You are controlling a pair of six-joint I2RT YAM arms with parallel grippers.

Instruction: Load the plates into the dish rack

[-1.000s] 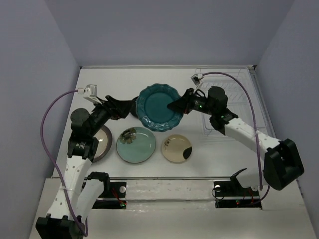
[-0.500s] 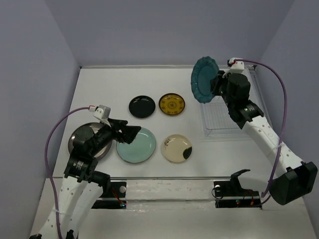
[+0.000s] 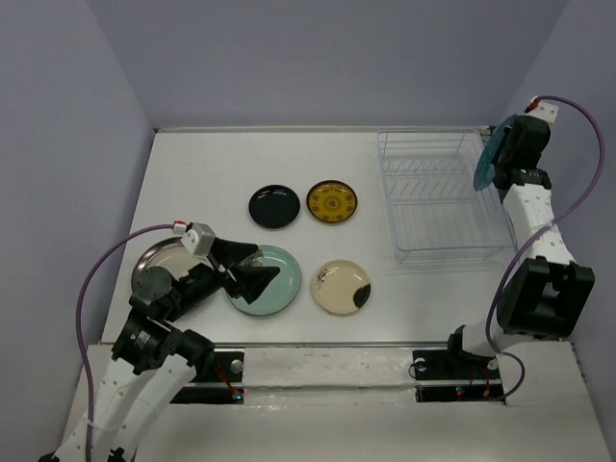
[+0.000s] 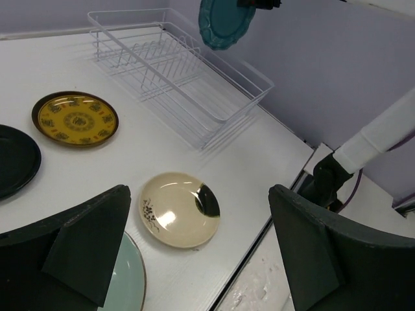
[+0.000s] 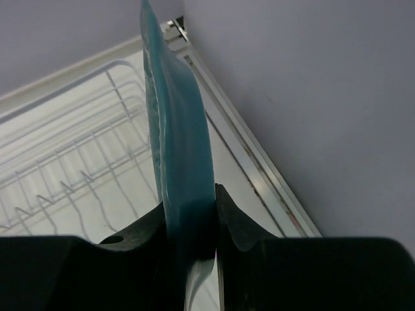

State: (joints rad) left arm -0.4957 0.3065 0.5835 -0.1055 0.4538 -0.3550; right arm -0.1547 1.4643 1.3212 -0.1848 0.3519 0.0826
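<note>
The right hand (image 5: 191,223) is clamped on the teal plate's (image 5: 178,142) rim, holding it on edge above the rack's (image 3: 433,192) right end. Left of the rack, the left hand (image 4: 201,259) gapes wide and empty over the aqua plate (image 3: 287,284). The black (image 3: 273,205), yellow (image 3: 332,200), cream (image 3: 342,287) and grey (image 3: 154,262) plates lie flat on the counter (image 3: 212,164) there too.

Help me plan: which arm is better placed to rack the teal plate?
Right. The right gripper clamps the teal plate on edge by the dish rack; the left gripper is open, far from it.
</note>
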